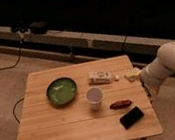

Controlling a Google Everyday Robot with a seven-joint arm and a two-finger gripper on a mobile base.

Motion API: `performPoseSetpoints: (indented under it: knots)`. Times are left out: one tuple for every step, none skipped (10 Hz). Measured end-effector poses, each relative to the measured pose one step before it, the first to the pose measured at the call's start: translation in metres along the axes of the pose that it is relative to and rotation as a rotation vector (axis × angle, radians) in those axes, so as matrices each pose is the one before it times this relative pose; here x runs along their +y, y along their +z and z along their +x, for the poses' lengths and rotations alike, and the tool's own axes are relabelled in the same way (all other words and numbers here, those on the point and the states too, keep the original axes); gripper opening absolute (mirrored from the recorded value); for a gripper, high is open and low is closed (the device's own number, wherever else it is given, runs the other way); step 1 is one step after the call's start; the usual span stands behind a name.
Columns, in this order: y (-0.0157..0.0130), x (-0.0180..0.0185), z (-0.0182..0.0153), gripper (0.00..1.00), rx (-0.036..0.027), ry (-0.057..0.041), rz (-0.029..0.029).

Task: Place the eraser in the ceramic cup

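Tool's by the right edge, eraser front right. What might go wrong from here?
The tool, open at the right edge of the table, must pass the reddish-brown piece to reach the eraser and may knock it. The eraser looks longer than the ceramic cup is wide, so it may jam on the rim.

Dim warm light, dark bkgd, soft shadows

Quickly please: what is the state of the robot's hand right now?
Hand: open, holding nothing, at the right edge of the wooden table, away from the flat black rectangular eraser.
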Motion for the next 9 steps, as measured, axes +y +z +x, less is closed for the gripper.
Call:
performPoseSetpoints:
  knots:
    - [0.00013,-0.00112,-0.00044,0.8,-0.00036,-0.0019,0.00062]
    - [0.00049,-0.00129,-0.00064,0.8,-0.00091,-0.00239,0.0002]
    - [-0.00023,0.00056,0.00026,0.8,0.00047,0.00092,-0.00011]
    - [-0.00043,0.00086,0.00047,0.8,0.00067,0.00185,0.00032]
    - [0.00024,-0.00015,-0.00008,0.8,-0.00028,-0.00043,-0.00026]
    - [0.00074,-0.00167,-0.00099,0.8,-0.00249,-0.0023,0.0003]
    - [0.00076,0.00039,-0.00044,0.8,-0.00292,0.00135,-0.00027]
    - [0.00427,0.00459,-0.00109,0.8,-0.00786,0.01346,-0.00609]
    - [0.00418,0.00517,-0.00079,0.8,-0.0092,0.01991,-0.00472]
